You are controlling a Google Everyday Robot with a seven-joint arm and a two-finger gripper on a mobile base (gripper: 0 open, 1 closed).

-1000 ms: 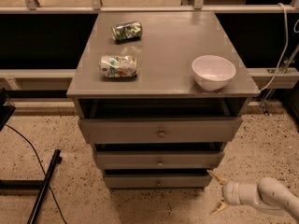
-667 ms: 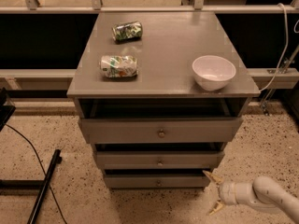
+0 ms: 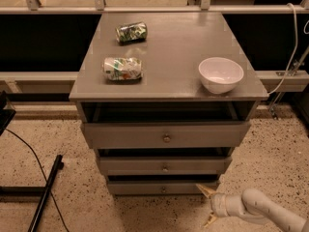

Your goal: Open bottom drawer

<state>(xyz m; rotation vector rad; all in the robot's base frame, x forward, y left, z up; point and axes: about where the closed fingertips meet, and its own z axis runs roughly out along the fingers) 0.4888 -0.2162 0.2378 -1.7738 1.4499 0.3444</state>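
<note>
The bottom drawer (image 3: 161, 187) is the slim grey front lowest in the grey cabinet, with a tiny round knob (image 3: 163, 189) at its centre. It stands slightly out, with a dark gap above it. Above it are the middle drawer (image 3: 164, 166) and the tall top drawer (image 3: 165, 135). My gripper (image 3: 208, 205) comes in from the lower right on a white arm (image 3: 263, 210). Its two tan fingers are spread open, empty, just below the bottom drawer's right end.
On the cabinet top (image 3: 164, 57) lie two crushed cans (image 3: 131, 32) (image 3: 122, 68) and a white bowl (image 3: 220, 74). A black pole (image 3: 46, 192) and cable lie on the speckled floor at left. A white cable (image 3: 289, 47) hangs at right. Rails run behind.
The gripper has moved left, closer to the bottom drawer's right end. The drawers, cans and bowl have not moved.
</note>
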